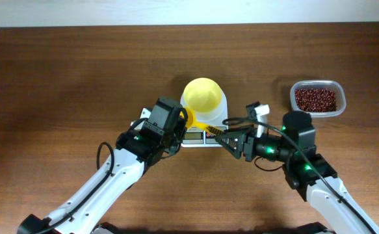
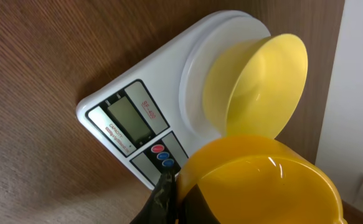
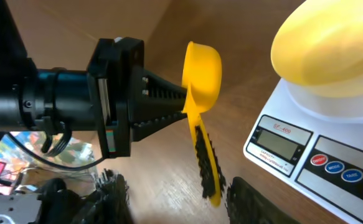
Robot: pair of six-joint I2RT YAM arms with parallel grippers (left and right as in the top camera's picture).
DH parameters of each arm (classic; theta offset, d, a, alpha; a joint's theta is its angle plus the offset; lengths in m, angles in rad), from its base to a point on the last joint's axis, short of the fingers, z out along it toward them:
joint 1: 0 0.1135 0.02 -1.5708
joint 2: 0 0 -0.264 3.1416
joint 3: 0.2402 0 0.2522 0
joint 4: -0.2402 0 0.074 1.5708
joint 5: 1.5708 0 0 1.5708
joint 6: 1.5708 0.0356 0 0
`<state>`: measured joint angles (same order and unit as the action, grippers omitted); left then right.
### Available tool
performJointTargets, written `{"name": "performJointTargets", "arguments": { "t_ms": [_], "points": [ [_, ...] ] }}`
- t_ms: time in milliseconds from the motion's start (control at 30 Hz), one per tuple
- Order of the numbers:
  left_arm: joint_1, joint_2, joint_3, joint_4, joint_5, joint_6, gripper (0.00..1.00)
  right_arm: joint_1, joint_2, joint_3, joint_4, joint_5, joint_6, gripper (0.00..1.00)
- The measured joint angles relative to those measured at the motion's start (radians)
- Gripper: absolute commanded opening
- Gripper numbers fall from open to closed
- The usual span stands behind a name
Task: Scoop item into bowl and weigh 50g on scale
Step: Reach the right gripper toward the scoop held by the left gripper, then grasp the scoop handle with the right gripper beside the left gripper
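Overhead, I see the bowl [image 1: 202,94] sitting on the scale [image 1: 223,112] at mid-table [image 1: 59,97]. The beans [image 1: 316,99] lie in a clear tub [image 1: 337,104] on the right side, well apart from the scale. The yellow scoop [image 1: 197,120] hangs over the scale's front edge between the two arms. The left gripper [image 1: 186,122] is at its cup end and the right gripper [image 1: 223,135] at its handle.

On the left wrist view, the scoop's cup [image 2: 262,180] fills the foreground, with one dark finger [image 2: 162,199] against its side. Behind it the bowl [image 2: 262,87] rests on the scale's round platform. Beside the grey display [image 2: 128,118] I can read red lettering that looks like "SF-400". The small print under it is too fine for me. One red button [image 2: 157,149] and two blue buttons [image 2: 166,160] sit at the front.

On the right wrist view, the left gripper [image 3: 184,102] is clamped on the scoop's neck. The right gripper's own fingers [image 3: 113,193] stand apart, with the handle's end between them and unclamped. "SF-400" shows here too.
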<state>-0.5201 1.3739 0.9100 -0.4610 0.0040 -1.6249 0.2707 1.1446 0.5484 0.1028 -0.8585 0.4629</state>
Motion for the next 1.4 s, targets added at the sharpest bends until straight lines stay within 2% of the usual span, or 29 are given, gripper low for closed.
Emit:
{"name": "performJointTargets", "arguments": {
  "t_ms": [267, 600, 1400],
  "points": [
    [0.000, 0.000, 0.000, 0.023, 0.088, 0.000, 0.00, 0.026, 0.001, 0.000, 0.051, 0.057, 0.000, 0.40],
    [-0.036, 0.000, 0.000, 0.059, 0.121, 0.000, 0.00, 0.056, 0.005, 0.000, 0.082, 0.072, 0.111, 0.27],
    [-0.090, 0.000, 0.001, 0.092, 0.112, -0.003, 0.00, 0.056, 0.007, 0.000, 0.085, 0.115, 0.147, 0.11]
  ]
}}
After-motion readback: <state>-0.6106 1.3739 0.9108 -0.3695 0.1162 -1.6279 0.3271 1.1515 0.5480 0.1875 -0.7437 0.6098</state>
